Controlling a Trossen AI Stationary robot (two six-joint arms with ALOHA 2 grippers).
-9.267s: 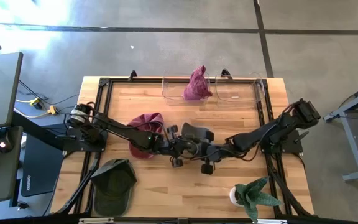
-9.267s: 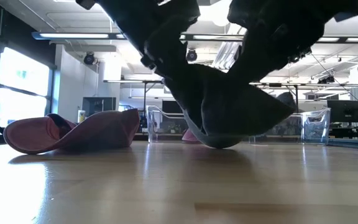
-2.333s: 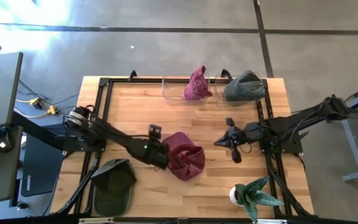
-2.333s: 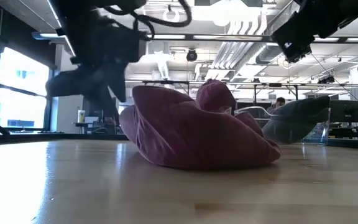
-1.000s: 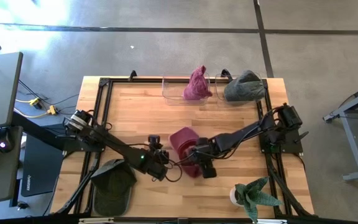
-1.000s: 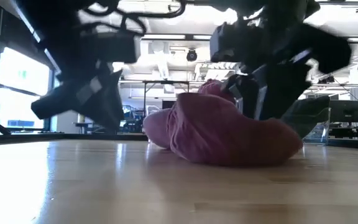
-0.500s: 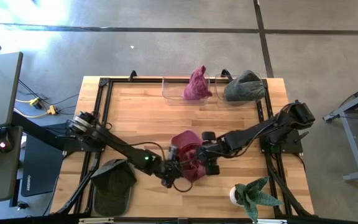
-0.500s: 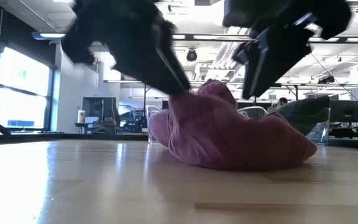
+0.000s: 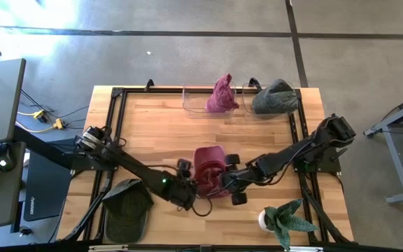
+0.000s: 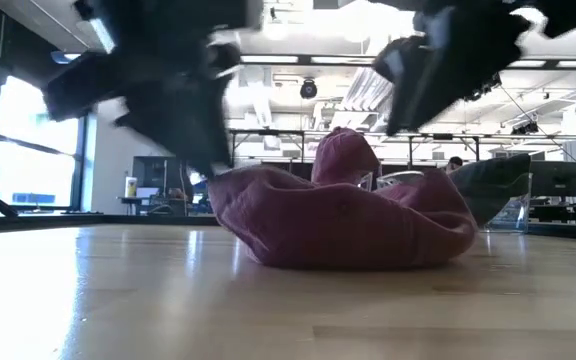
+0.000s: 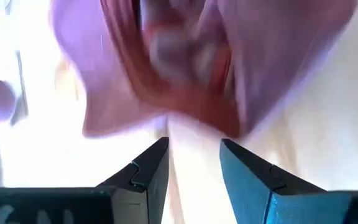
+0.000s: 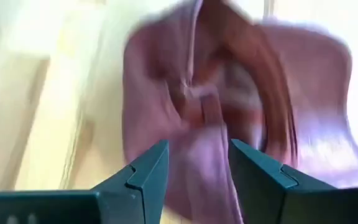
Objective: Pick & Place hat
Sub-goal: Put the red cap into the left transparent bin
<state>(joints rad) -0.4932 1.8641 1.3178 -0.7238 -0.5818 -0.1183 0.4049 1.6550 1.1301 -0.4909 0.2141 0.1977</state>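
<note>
A crumpled maroon hat [image 9: 208, 170] lies upside down on the table [image 9: 152, 126], also showing in the low view [image 10: 343, 215]. My left gripper [image 9: 192, 185] is at its near-left side, open; the left wrist view shows the hat [image 11: 185, 68] just ahead of the gripper [image 11: 194, 146]. My right gripper [image 9: 224, 182] is at its near-right side, open, and faces the hat [image 12: 229, 106] in the right wrist view, gripper [image 12: 199, 149] just short of it. Whether either touches the cloth, I cannot tell.
At the far edge stand two clear bins: one holds another maroon hat [image 9: 221, 94], the other a grey hat [image 9: 275, 96]. A dark green cap [image 9: 128, 206] lies at the near-left corner. A potted plant [image 9: 285, 218] stands near right.
Both grippers have closed in on the maroon hat, the left one moving left and toward the near edge, the right one shifting toward the near edge. The hat has been pushed about: it has moved right, to the middle of the table.
</note>
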